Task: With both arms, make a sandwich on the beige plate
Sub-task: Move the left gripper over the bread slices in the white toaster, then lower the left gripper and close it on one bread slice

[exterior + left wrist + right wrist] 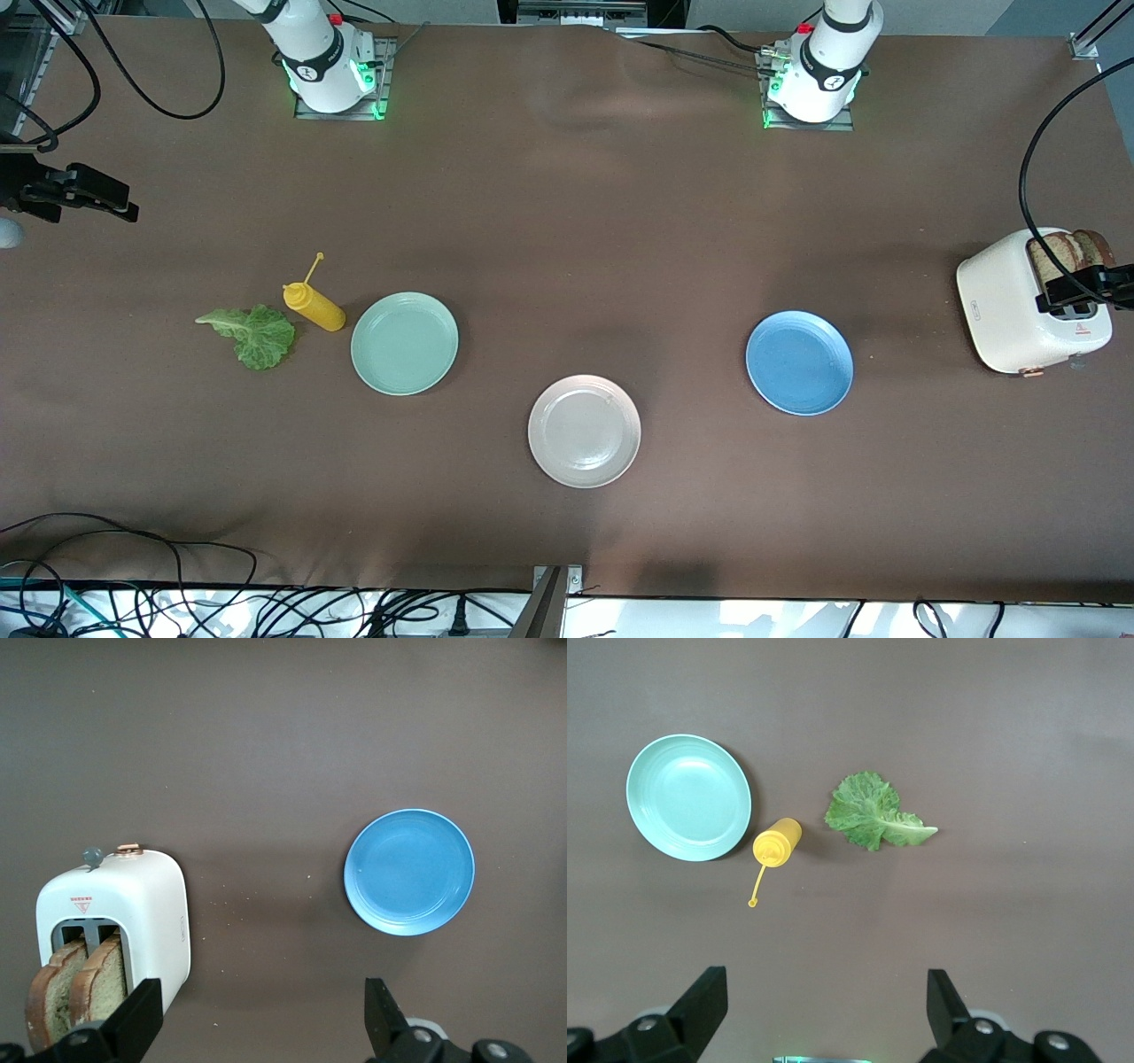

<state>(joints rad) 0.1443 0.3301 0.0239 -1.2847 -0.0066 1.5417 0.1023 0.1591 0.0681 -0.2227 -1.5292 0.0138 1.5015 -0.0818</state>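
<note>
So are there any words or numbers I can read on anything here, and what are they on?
None can be read.
Toaster: a small red triangle sign with a line of red print above it, too small to read.
Toaster side: a tiny grey mark, too small to read.
Arm bases: a round black logo, no readable letters.
Plates, yellow bottle, lettuce leaf: no text.

The tabletop [567, 221] is brown and matt, like soft cloth. The beige plate [584, 431], green plate [405, 343] and blue plate [799, 362] look smooth and shiny. The toaster [1019, 310] is smooth white plastic, the bread [75, 992] rough, the lettuce [873, 812] crinkly.
</note>
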